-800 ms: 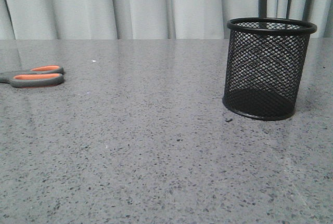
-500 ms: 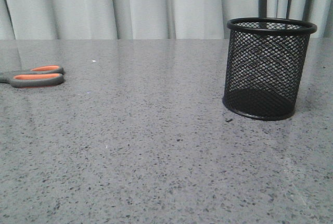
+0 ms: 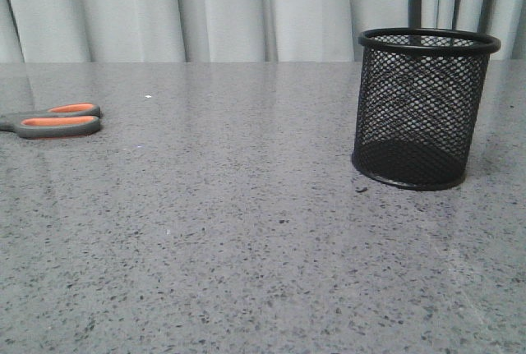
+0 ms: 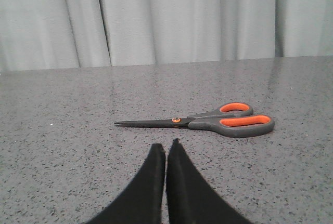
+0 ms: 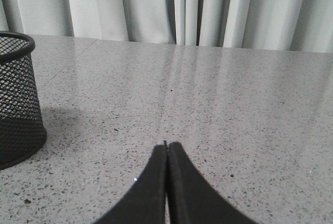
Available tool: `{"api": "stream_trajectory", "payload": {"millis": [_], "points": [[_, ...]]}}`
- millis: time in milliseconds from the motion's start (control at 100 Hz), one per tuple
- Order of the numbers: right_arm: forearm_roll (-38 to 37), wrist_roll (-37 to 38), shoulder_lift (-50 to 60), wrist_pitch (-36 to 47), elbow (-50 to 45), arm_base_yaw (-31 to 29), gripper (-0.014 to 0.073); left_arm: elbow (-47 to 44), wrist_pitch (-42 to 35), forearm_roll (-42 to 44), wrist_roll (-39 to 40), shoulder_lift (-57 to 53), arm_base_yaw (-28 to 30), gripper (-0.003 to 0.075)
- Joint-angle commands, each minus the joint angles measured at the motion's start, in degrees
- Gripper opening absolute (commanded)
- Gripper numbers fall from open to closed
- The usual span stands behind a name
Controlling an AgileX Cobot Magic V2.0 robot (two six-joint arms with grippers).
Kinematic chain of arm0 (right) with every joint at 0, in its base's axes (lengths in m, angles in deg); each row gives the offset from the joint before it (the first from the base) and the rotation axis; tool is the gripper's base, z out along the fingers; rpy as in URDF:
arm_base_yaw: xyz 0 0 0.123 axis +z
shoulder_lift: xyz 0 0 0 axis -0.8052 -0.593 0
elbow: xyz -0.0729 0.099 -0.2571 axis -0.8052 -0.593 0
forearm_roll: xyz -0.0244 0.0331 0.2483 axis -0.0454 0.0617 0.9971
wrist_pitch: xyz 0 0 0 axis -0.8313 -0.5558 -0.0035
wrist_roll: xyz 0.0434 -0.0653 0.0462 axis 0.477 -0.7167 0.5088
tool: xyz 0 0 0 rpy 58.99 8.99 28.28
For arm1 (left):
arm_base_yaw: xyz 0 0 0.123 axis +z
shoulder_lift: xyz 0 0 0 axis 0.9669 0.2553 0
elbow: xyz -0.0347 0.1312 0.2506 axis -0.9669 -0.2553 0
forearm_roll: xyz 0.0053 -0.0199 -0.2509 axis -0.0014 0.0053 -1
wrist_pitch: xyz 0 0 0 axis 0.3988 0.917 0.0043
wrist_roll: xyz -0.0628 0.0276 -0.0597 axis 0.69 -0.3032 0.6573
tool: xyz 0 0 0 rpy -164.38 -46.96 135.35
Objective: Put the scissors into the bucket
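One bucket (image 3: 426, 108) stands upright at the right of the front view on the grey speckled counter (image 3: 246, 231), and through the mesh nothing shows inside it. One pair of scissors (image 3: 56, 121) lies flat at the far left edge, well apart from the bucket (only the orange-lined handles make it into that frame). Two claws: the left claw (image 4: 166, 148) is pinched together with nothing in it, tips near the scissors' blades but not touching. The right claw (image 5: 166, 146) is pinched together too, bucket off to its side. Nothing has shifted since the earlier frames.
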Motion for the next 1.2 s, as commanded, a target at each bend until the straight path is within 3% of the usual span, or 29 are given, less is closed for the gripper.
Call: {"api": "stream_trajectory", "payload": {"millis": [0,920,1190], "points": [[-0.56,-0.09,1.09,4.26,-1.49,-0.43,-0.007,-0.96,-4.27,-0.45,0.56,-1.41,0.17,-0.002],[-0.46,-0.09,1.09,5.02,-1.49,-0.43,-0.007,-0.96,-4.27,-0.45,0.56,-1.41,0.17,-0.002],[10.06,-0.09,1.09,5.83,-1.49,-0.43,-0.007,-0.96,-4.51,-10.17,0.56,-1.41,0.17,-0.002]]}}
